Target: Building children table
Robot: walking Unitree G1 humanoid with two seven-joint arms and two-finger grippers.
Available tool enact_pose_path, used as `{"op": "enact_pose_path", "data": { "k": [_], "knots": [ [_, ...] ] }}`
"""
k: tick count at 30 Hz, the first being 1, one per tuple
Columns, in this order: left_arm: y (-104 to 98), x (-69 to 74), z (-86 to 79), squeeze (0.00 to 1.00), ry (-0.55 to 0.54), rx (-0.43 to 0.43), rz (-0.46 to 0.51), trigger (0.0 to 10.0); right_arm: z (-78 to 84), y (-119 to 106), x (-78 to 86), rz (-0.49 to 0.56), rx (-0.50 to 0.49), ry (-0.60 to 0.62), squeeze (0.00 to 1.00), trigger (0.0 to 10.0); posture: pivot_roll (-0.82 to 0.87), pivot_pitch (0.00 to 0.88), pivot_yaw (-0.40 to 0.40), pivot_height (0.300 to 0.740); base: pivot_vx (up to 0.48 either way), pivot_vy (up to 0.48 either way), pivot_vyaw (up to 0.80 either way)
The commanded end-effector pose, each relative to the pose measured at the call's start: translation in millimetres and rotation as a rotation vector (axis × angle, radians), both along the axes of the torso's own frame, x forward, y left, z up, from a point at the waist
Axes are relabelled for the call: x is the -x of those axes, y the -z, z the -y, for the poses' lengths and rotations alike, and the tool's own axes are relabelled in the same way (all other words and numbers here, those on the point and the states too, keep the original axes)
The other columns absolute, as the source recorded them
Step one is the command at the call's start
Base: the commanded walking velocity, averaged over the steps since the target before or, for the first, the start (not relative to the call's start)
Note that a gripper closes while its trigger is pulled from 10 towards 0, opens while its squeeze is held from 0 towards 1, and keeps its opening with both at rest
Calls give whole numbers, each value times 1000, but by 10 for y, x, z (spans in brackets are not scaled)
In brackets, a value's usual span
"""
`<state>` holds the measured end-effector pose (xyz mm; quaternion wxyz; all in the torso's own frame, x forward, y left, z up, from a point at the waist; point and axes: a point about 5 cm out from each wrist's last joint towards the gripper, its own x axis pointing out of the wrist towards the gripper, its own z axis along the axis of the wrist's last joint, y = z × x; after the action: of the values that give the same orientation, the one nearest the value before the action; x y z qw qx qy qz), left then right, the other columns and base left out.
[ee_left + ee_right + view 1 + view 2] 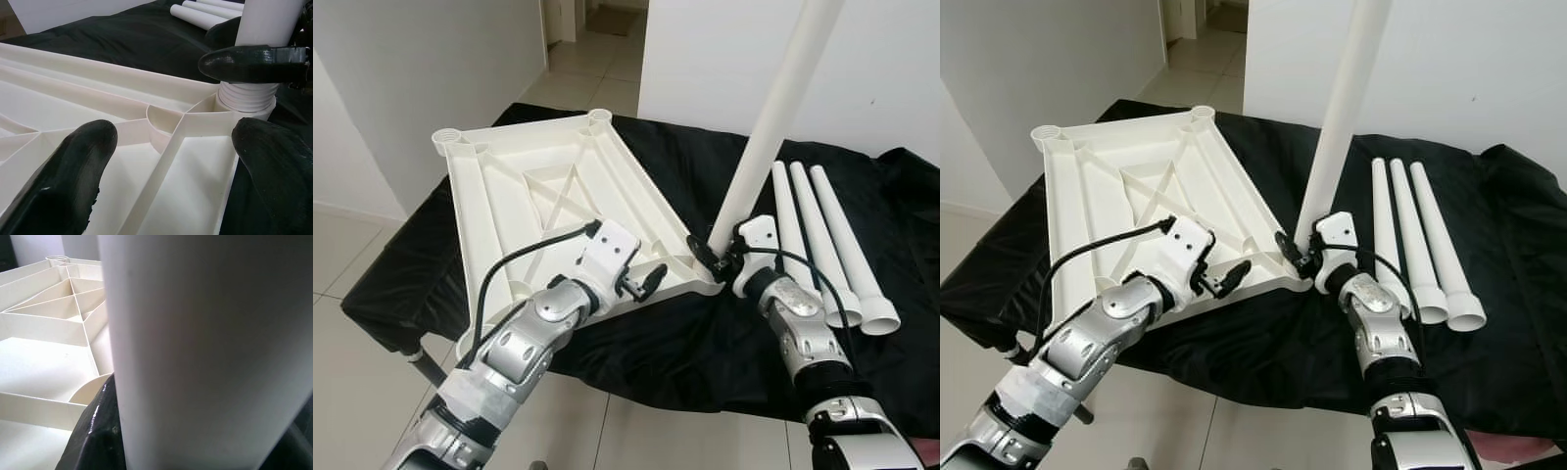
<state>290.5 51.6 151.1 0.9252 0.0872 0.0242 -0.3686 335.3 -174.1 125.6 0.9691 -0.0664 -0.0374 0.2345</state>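
Now right end effector [713,257] pinches one leg [773,122]; three legs [822,240] lie beside; left end effector [644,285] spread

Tabletop [538,196] — plain white plastic, ribbed underside the same white throughout. Upright leg [773,127] white, unpatterned; its threaded end [247,95] a slightly creamier white. Three loose legs [822,235] the same white. Cloth [685,343] beneath solid black, faintly glossy, no print. Left gripper [644,284] and right gripper [710,257]: black fingers on white housings, silver arms, black cables. Floor tiles [607,73] pale beige; walls [421,78] white-grey.
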Motion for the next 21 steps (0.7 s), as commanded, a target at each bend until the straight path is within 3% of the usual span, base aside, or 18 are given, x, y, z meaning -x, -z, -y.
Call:
{"op": "enact_pose_path", "data": {
  "k": [1,7,13,15,20,21],
  "knots": [
    [29,47,52,0,158,-25,-24,10000,57,72,7,-29,15,42,0,10000,-14,0,-28,740,0,0,0],
    [20,52,42,0,156,-23,-25,10000,30,60,7,-34,-45,91,0,10000,-16,0,-27,740,0,0,0],
    [47,85,18,0,147,-19,-39,10000,21,99,65,-64,-152,286,0,10000,-19,0,-32,740,0,0,0],
    [57,81,5,0,140,-17,-44,10000,-50,87,143,-50,-207,394,0,10000,-25,0,-31,740,0,0,0],
    [53,68,2,0,136,-14,-45,10000,-124,75,196,-40,-235,456,0,10000,-31,0,-27,740,0,0,0],
    [37,57,11,0,138,-15,-39,10000,-216,65,257,-41,-275,524,0,10000,-32,0,-28,740,0,0,0]
  ]
}}
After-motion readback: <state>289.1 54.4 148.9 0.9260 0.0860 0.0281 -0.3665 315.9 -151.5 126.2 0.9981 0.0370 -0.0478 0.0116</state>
